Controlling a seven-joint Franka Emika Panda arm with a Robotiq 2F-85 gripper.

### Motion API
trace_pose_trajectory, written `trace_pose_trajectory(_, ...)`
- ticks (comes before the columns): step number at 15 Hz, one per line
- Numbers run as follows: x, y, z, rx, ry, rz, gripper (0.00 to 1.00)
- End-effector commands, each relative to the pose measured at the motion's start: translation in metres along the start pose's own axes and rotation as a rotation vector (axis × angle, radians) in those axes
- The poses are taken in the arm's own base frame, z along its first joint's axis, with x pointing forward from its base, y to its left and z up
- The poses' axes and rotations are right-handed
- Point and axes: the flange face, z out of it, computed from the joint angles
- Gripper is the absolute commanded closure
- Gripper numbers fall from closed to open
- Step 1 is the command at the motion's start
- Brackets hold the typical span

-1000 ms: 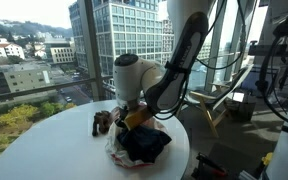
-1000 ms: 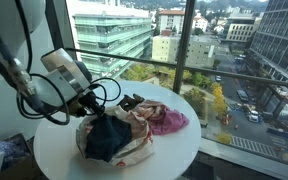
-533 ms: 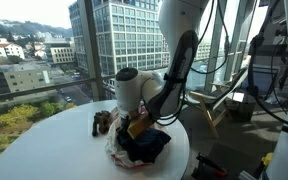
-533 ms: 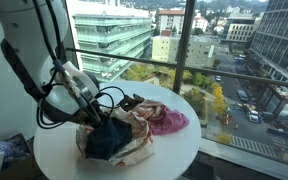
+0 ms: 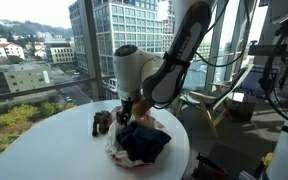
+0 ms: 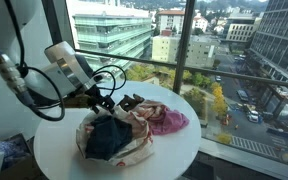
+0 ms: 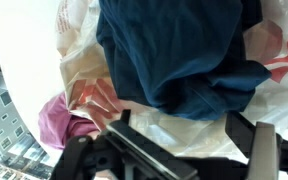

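A dark blue garment [image 5: 144, 143] [image 6: 109, 138] [image 7: 179, 55] lies crumpled on top of a cream patterned plastic bag [image 6: 136, 148] [image 7: 79, 60] on the round white table [image 5: 44, 150] [image 6: 174, 155]. A pink cloth [image 6: 170, 120] [image 7: 56, 120] pokes out beside the pile. My gripper [image 5: 127, 112] [image 6: 102, 103] [image 7: 184, 132] hangs just above the pile's edge. Its jaws stand wide open with nothing held between them; the dark blue garment and cream bag show below. The dark fingers [image 7: 246, 128] enter from the bottom of the wrist view.
A small brown object [image 5: 102, 122] sits on the table next to the pile. Floor-to-ceiling windows [image 6: 214, 60] stand close behind the table. The arm's cables [image 6: 109, 75] loop over the pile. Lab gear [image 5: 279, 70] stands beyond the table.
The gripper has opened and let go of the dark blue garment, which now rests on the pile. The gripper has risen a little from the cloth.
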Motion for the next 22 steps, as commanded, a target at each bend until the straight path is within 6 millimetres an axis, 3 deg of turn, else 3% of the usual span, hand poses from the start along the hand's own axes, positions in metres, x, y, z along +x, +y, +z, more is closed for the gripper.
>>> trace_pose_trajectory(1,-0.023,0.003,-0.015,0.105,0.005,-0.104,0.00)
trace_pose_trajectory(6,-0.053,0.007,0.007,0.114,-0.093,-0.237,0.00)
trace_pose_trajectory(11,-0.064,0.025,0.035,0.019,-0.163,-0.267,0.00)
trace_pose_trajectory(19,-0.056,0.015,0.098,0.073,-0.229,-0.276,0.00)
trace_pose_trajectory(20,-0.054,0.016,0.105,0.075,-0.238,-0.273,0.25)
trace_pose_trajectory(22,-0.051,0.018,0.114,0.088,-0.249,-0.250,0.34)
